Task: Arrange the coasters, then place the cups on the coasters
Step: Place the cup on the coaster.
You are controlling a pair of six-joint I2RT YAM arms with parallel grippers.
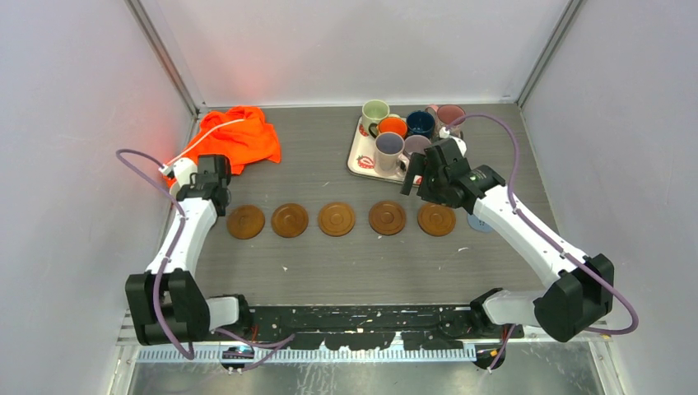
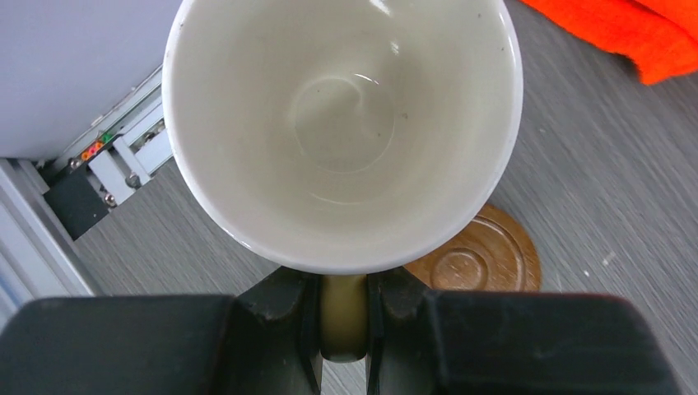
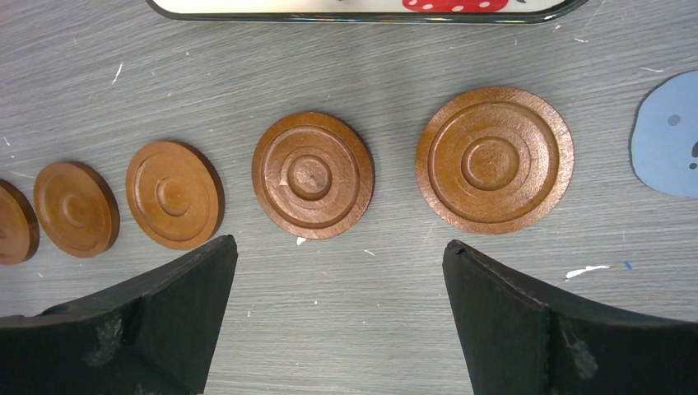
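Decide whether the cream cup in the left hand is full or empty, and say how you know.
Empty: the left wrist view looks straight into the cup and shows its bare bottom, no liquid.

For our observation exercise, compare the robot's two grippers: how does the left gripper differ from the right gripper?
The left gripper is shut on the cream mug by its handle; the right gripper stands open, holding nothing. The left gripper is by the leftmost coaster; the right gripper is near the rightmost wooden coaster and the tray. Both have black fingers.
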